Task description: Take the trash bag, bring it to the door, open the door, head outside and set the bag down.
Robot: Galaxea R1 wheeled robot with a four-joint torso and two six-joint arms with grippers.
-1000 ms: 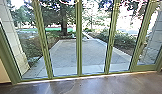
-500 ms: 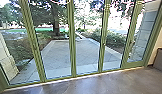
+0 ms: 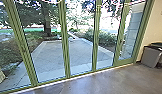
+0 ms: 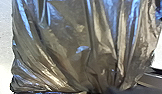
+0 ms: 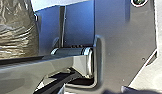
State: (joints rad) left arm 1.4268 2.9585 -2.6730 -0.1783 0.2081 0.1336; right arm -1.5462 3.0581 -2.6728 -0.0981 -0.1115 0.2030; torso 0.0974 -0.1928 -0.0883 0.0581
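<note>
Trash bag (image 4: 72, 50) is bunched in the left gripper (image 4: 104, 90), near the robot's dark plate (image 5: 122, 45). Right gripper (image 5: 119, 91): can't tell its state. Ahead: green-framed glass doors (image 3: 65, 45), paved yard (image 3: 50, 57) beyond, bin (image 3: 150, 57) to their right.

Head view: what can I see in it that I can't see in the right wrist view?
Head view: tall green-framed glass doors, with a paved patio, a tree trunk and shrubs beyond them, and a gray bin by the wall inside.

Right wrist view: part of the shiny, wrinkled trash bag, plus the robot's own wide dark plate and jointed bar.

Both: probably the floor, if that is the pale surface beside the plate.
</note>
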